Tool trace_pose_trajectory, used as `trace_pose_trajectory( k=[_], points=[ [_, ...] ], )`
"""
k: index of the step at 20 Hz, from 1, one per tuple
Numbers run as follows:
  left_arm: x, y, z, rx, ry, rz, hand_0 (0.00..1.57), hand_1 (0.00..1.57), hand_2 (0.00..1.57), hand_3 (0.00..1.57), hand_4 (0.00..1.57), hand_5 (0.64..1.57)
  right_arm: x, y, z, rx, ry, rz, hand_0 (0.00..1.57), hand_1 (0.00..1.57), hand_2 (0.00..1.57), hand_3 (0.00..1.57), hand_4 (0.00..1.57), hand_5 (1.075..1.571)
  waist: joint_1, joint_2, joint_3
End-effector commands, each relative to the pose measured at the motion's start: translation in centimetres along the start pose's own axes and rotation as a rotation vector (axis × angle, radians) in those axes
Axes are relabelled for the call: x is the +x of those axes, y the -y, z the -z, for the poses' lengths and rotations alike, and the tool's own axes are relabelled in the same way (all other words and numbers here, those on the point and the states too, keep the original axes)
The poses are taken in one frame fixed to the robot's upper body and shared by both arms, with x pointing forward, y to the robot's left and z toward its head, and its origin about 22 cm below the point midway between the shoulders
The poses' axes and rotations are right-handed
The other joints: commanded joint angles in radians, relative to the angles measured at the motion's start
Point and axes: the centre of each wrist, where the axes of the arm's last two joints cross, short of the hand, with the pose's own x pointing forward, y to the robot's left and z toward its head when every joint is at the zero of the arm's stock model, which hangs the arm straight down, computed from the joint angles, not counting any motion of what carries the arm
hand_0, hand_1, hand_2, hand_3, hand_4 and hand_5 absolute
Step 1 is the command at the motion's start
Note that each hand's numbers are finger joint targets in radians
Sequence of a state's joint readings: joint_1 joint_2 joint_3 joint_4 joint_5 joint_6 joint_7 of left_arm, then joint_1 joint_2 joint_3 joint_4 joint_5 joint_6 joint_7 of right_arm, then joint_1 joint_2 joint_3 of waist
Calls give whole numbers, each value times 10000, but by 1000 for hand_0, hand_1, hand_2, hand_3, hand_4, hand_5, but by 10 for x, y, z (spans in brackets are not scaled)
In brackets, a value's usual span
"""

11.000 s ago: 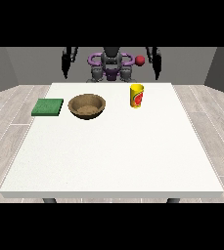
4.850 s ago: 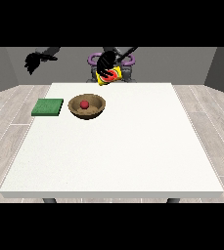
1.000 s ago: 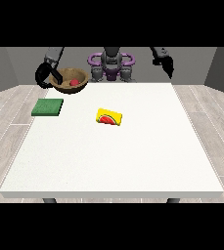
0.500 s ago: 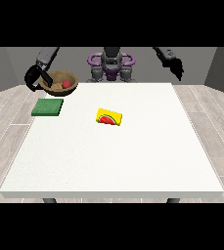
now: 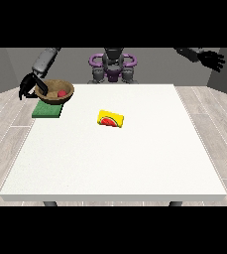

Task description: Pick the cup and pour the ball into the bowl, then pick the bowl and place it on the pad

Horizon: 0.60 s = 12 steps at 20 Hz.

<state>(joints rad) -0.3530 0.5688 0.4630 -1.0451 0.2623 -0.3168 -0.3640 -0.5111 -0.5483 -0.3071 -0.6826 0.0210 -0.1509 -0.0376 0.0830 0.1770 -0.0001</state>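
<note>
The hand at the view's left (image 5: pixel 31 87) grips the rim of the bowl (image 5: pixel 55 91), fingers curled over its near-left edge, with the ball (image 5: pixel 62 93) inside. The bowl hangs just above the green pad (image 5: pixel 47 110), just to the right of the hand. To finish well, the bowl should probably come down level and centred on the pad before the fingers let go. That arm slopes down from the shoulder. The hand at the view's right (image 5: pixel 212 59) is raised well off the worktop (image 5: pixel 135 154), fingers spread, grasping nothing. The cup (image 5: pixel 110 119) lies tipped over, well apart from both hands.
</note>
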Motion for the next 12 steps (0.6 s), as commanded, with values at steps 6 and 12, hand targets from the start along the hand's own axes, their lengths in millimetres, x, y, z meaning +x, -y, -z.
trace_pose_trajectory(
  k=[6, 12],
  points=[
    [12, -23, -1, -46, 640, -107, 0, 0, 0, 0, 1189, 1558, 4, 43, 11, -1683, -374, 792, 1571, 1571, 1571, 709, 0, 1560, 262, 538, 8],
    [31, -30, 5, -240, 785, 91, 0, 0, 0, 0, 1174, 1549, -5, 41, 13, -1150, -661, 750, 420, 420, 562, 917, 0, 1518, 537, 705, 11]
  ],
)
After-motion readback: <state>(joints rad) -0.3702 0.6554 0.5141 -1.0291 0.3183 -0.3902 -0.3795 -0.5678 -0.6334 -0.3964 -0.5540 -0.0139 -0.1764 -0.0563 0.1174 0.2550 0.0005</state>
